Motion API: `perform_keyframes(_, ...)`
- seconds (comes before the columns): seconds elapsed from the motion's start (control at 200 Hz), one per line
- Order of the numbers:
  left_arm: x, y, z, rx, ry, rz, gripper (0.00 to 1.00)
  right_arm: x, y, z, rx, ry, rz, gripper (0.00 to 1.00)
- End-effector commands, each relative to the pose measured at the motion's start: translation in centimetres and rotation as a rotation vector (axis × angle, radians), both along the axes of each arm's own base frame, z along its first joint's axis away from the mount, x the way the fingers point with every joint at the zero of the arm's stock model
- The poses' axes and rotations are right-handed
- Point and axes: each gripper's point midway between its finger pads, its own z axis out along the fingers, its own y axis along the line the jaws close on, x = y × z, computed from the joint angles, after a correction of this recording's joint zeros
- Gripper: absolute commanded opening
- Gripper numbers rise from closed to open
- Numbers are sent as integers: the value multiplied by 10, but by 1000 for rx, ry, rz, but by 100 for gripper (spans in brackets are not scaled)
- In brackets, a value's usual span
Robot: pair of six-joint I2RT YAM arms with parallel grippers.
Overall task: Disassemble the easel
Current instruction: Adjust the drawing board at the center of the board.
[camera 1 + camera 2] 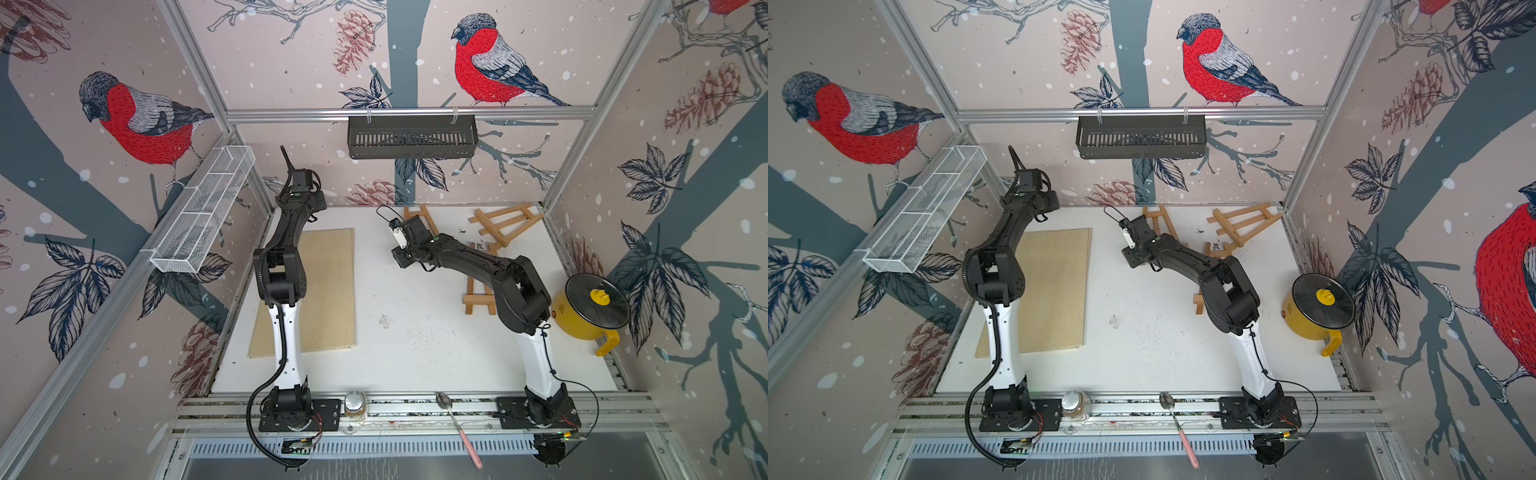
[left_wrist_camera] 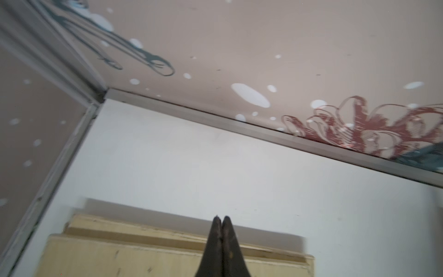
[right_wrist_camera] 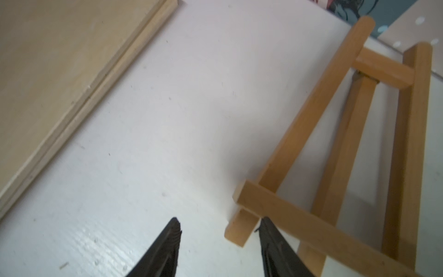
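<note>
A small wooden easel point(image 3: 311, 134) lies flat on the white table by the back wall, in both top views point(image 1: 428, 216) point(image 1: 1163, 218). My right gripper point(image 3: 219, 223) hangs open at its lower end. The foot of one leg point(image 3: 239, 230) sits between the fingertips, close to one finger point(image 3: 271, 237) and clear of the other. My left gripper point(image 2: 222, 218) is shut and empty, raised well above the far edge of a flat wooden board point(image 2: 167, 261) point(image 1: 328, 291) near the back left corner.
A second easel point(image 1: 505, 224) lies at the back right. A third point(image 1: 478, 297) lies partly under my right arm. A yellow pot with a black lid point(image 1: 594, 307) stands at the right edge. A jar point(image 1: 355, 405) and spoon point(image 1: 457, 424) rest on the front rail.
</note>
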Motion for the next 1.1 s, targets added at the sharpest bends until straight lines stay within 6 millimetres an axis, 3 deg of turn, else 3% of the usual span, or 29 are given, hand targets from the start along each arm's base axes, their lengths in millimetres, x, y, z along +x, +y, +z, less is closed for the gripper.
perform_keyframes(0.0, -31, 39, -17, 112, 126, 137, 0, 11, 22, 3, 34, -25, 31, 47)
perform_keyframes(0.215, -72, 82, -53, 112, 239, 247, 0, 31, 73, -6, 98, -86, 64, 43)
perform_keyframes(0.395, -94, 108, -62, 135, 260, 310, 0, 52, 93, -18, 120, -115, 31, 43)
perform_keyframes(0.62, -113, 141, -70, 176, 290, 400, 0, 60, 99, -33, 112, -142, 4, 48)
perform_keyframes(0.725, -123, 157, -74, 158, 285, 450, 11, 58, 102, -39, 106, -136, 12, 49)
perform_keyframes(0.89, -136, 176, -78, 90, 222, 483, 16, 56, 105, -47, 101, -132, 20, 52)
perform_keyframes(0.986, -138, 183, -87, 21, 211, 481, 14, 56, 105, -49, 101, -131, 18, 52)
perform_keyframes(1.096, -134, 185, -101, -60, 212, 454, 4, 55, 108, -49, 106, -125, 23, 51)
